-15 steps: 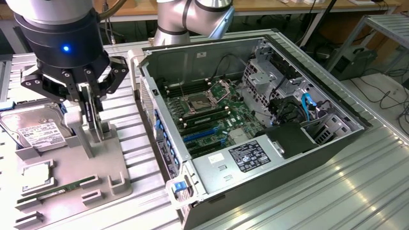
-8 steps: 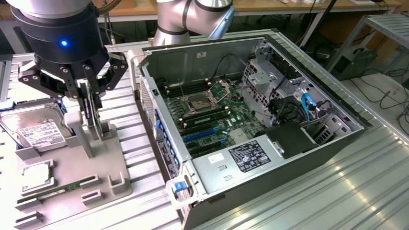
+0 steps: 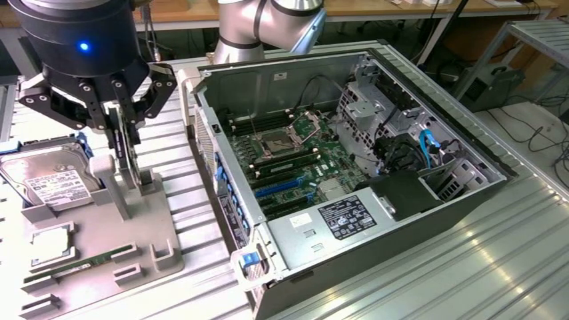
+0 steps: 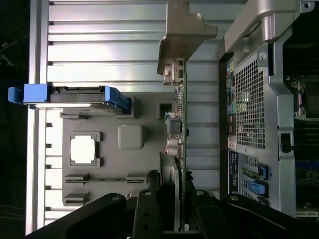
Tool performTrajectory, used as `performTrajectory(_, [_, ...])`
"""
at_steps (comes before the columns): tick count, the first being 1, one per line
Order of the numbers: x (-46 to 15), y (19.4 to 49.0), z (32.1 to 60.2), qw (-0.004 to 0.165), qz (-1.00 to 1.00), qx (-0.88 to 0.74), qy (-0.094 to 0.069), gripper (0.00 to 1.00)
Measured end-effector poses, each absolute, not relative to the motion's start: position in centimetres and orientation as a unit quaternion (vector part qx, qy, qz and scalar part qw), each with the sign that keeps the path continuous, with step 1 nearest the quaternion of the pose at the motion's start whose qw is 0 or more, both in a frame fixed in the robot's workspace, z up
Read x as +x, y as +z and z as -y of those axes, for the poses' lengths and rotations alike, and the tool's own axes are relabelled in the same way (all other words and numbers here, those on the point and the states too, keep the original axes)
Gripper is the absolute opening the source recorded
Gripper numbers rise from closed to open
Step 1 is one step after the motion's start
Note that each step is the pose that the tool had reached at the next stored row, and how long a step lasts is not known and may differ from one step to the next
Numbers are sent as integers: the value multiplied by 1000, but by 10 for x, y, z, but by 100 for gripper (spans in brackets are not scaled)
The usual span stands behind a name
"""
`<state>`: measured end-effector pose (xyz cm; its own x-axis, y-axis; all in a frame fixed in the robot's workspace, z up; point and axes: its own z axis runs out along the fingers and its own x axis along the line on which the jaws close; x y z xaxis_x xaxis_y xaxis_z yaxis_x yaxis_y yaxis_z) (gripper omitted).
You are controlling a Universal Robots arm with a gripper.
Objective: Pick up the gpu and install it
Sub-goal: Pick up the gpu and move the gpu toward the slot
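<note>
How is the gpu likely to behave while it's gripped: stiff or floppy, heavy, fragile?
The gpu is likely stiff: it stands straight and edge-on in the gripper. It is probably light, being so thin. It is likely fragile: small components stud its face, and its metal bracket overhangs one end.

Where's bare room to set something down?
Free: ribbed table on the exterior view's right of the case. Crowded: grey tray with hard drive, gripper holding the card above it; just a narrow strip between tray and case.
</note>
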<state>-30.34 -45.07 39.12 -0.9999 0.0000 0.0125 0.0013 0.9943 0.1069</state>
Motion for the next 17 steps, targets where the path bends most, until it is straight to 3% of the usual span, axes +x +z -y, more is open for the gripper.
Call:
performTrajectory(11, [-303,406,451,6,999,0,-53,28])
performTrajectory(17, [-303,413,451,6,999,0,-41,28])
